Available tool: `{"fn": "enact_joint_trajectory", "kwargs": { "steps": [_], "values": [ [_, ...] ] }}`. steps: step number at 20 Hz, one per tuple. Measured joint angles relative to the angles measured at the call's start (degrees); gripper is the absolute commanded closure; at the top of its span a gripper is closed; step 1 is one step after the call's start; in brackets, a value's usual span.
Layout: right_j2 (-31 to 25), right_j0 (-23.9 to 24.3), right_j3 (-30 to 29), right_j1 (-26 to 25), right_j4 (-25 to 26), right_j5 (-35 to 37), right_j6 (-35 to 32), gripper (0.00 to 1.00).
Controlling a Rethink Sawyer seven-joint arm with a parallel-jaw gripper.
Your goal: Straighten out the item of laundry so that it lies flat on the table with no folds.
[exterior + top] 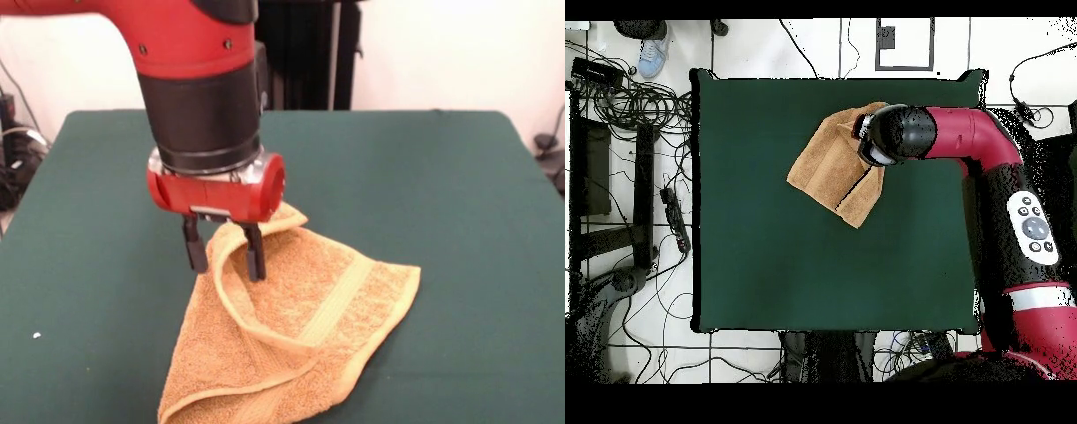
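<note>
Where gripper [223, 256] is, towel [300, 344] diagonal.

Rough terry towel [291, 344] on matt green cloth table [459, 194]; glossy red gripper [224, 256] housing

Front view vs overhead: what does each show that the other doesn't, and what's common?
Front view only: the gripper, its fingers straddling a raised edge of the towel, plus the towel's folded-over flap and ribbed band. Overhead only: the whole table outline, the arm's full run to the base, cables on the floor and a person's shoe at the top left; the arm hides the gripper. Both: the towel is folded, not flat, with the arm over one corner.
</note>
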State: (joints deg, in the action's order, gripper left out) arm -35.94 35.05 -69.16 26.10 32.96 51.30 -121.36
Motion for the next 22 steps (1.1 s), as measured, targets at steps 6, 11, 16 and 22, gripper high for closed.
{"fn": "enact_joint_trajectory", "kwargs": {
  "steps": [6,11,16,22],
  "values": [
    [0.01,0.03,-0.66,-2.5,0.24,-3.02,0.0,0.0],
    [0.01,0.07,-0.65,-4.9,0.49,-4.3,0.0,0.0],
    [0.02,0.17,-0.62,-7.94,1.44,-4.75,0.0,0.0],
    [0.0,0.34,-0.57,-10.13,2.27,-4.78,0.0,0.0]
  ]
}}
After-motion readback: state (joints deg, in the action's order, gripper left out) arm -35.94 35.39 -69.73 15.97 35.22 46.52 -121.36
